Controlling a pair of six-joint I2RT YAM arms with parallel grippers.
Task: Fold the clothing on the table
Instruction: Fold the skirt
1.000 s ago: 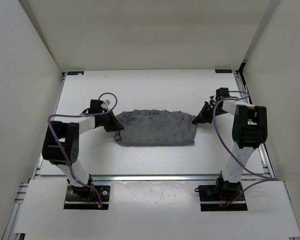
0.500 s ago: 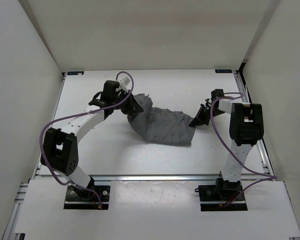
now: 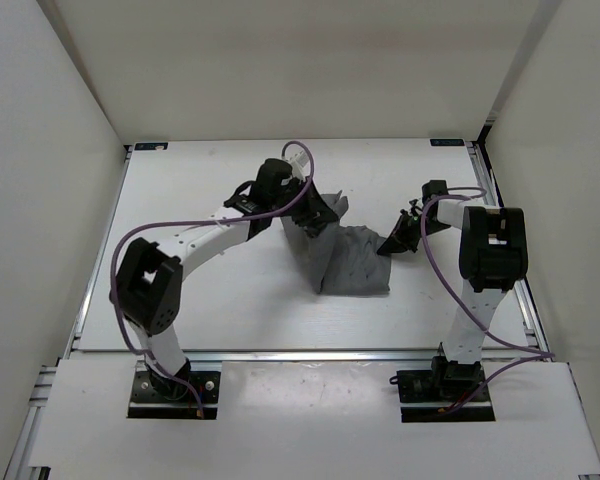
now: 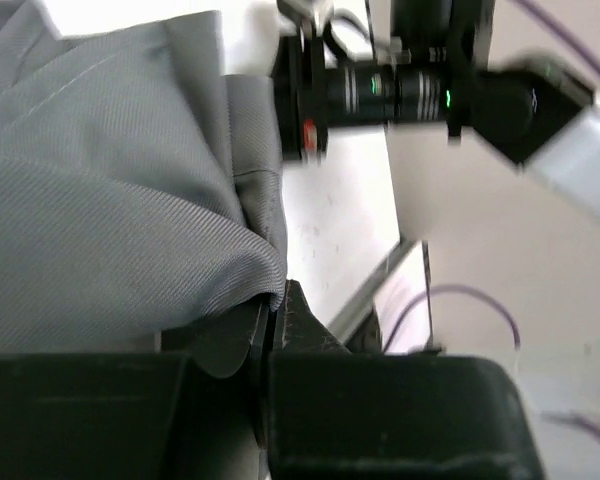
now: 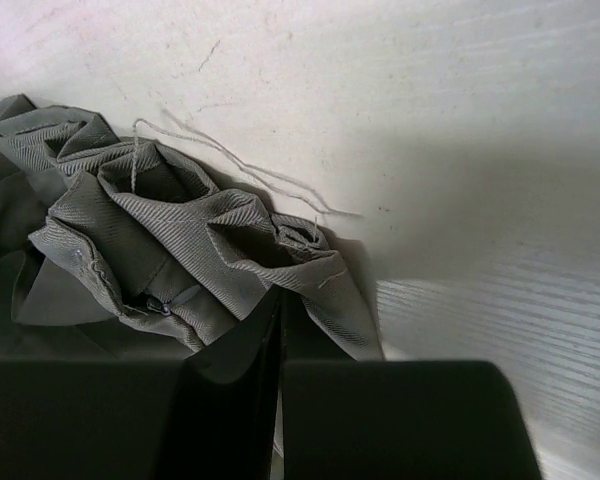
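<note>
The left gripper [image 3: 315, 212] pinches the cloth [image 3: 355, 265] edge between its jaws and holds it up to fold over. The right gripper [image 3: 391, 243] has shut jaws that pin the bunched corner to the table [image 3: 210, 300].

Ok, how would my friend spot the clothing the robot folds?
Find the big white table. Just right of its middle lies the clothing, a crumpled gray heap with its left end lifted. Unlike the hard black-and-white left arm and right arm beside it, it is soft and wrinkled.
</note>
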